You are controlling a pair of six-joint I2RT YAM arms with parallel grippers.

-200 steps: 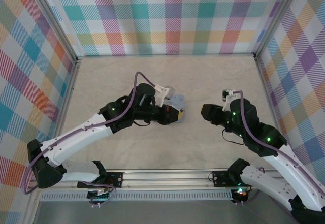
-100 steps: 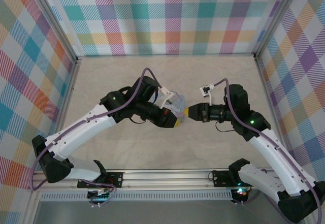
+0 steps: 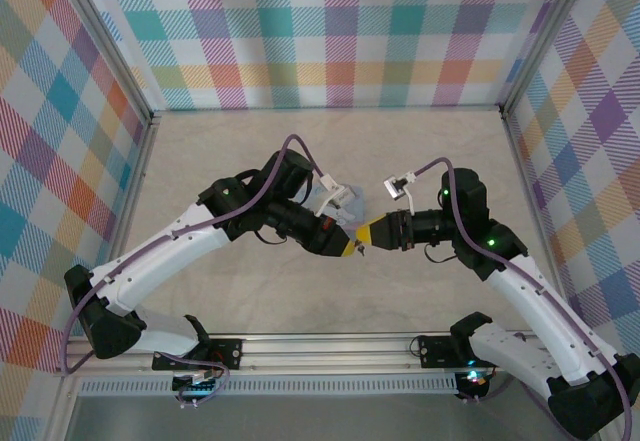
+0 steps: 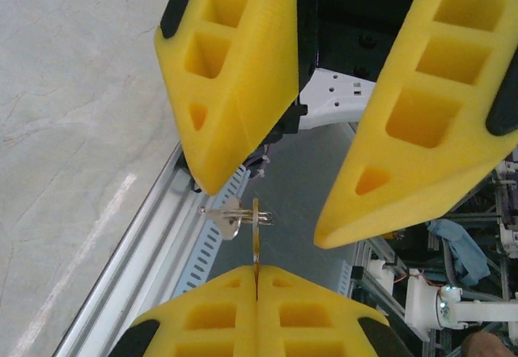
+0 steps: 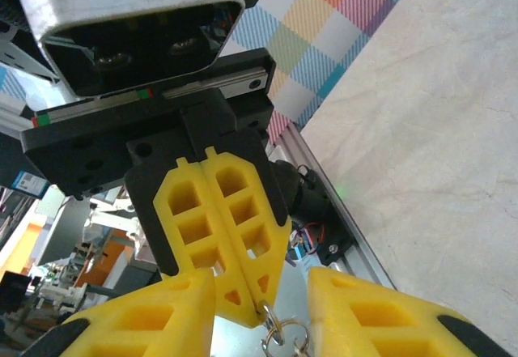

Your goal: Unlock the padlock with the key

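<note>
My left gripper [image 3: 350, 246] is held above the table's middle, shut on the thin brass key [image 4: 256, 253], which I see edge-on in the left wrist view. A key ring [image 4: 243, 211] with a silver key [image 4: 229, 221] hangs at the key's far end. My right gripper [image 3: 372, 233] faces the left one tip to tip and is open. Its yellow fingers [image 4: 235, 74] stand on either side of the ring without touching it. In the right wrist view the left gripper's shut fingers [image 5: 231, 227] point between my right gripper [image 5: 261, 282], with the key ring [image 5: 279, 333] below them. The padlock is out of view.
The beige tabletop [image 3: 420, 151] is walled by checked panels [image 3: 330, 31] at the back and both sides. An aluminium rail [image 3: 330, 346] with the arm bases runs along the near edge. Both arms meet over the middle of the table.
The right arm has swung in from the right, and its gripper now faces the left gripper's tip. The left gripper has shifted slightly toward the near edge, still holding the key.
</note>
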